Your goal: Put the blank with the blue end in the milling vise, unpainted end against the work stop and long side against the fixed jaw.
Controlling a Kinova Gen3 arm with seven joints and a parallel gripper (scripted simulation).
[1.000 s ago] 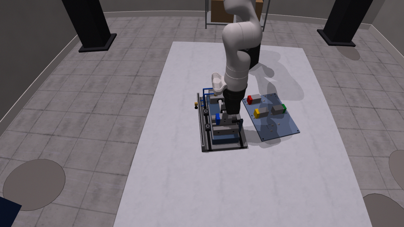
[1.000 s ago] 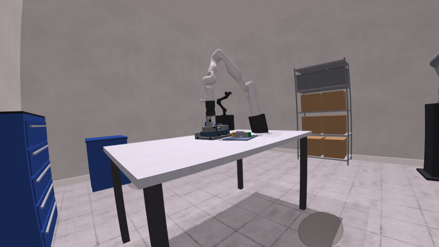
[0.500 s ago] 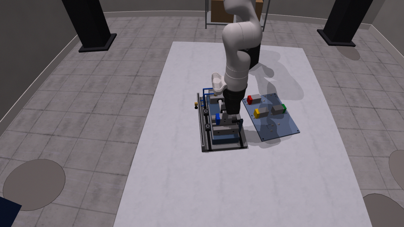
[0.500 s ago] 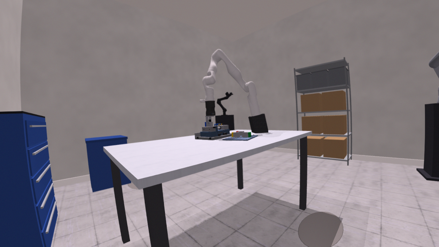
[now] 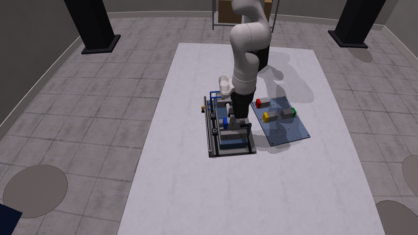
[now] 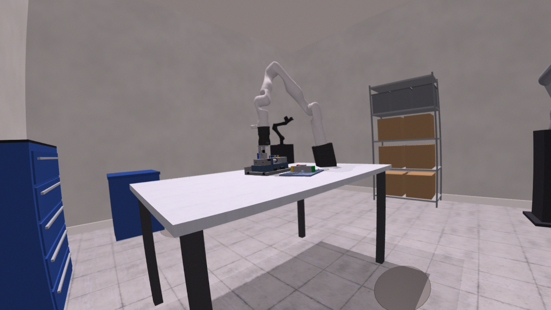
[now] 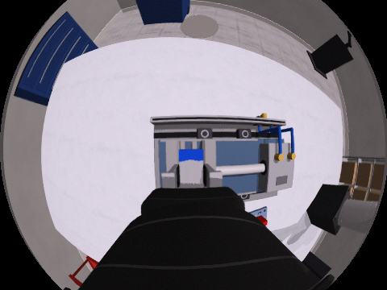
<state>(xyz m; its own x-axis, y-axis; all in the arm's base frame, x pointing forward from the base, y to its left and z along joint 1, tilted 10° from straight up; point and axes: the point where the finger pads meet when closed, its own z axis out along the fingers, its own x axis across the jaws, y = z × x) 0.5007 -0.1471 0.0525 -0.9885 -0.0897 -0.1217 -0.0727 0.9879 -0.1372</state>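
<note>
Lowering and seating the blue-ended blank (image 5: 225, 123) (image 6: 258, 156) (image 7: 191, 169) looks like the step in hand. We note the pincer (image 5: 233, 123) (image 6: 262, 152) (image 7: 191, 171) about half open and closed firmly across the blank's long sides, with the painted end projecting. The blank is over the gap of the milling vise (image 5: 233, 153) (image 6: 265, 172) (image 7: 218, 121), apparently a little high; we cannot confirm contact with the low bars. Its blue end points away from the work stop (image 5: 243, 125), so we judge that no turn is needed. We should descend straight and slowly, keeping the blank level and its long side parallel to the fixed jaw (image 5: 233, 134) (image 6: 261, 162) (image 7: 172, 151). One finger is on the fixed-jaw side, so we must watch that it does not catch on the jaw top or keep the blank off its face. Once the bars carry the weight, we would release gently, then nudge the side home against the fixed jaw and the bare end against the stop, pressing low to avoid tipping. Contact at the stop is hidden from the wrist view and wants a separate check. Red, yellow and green blanks (image 5: 264, 102) (image 5: 271, 116) (image 5: 287, 114) lie apart on the plate (image 5: 292, 131) (image 6: 302, 173); we keep the retreat vertical, well away from them.
</note>
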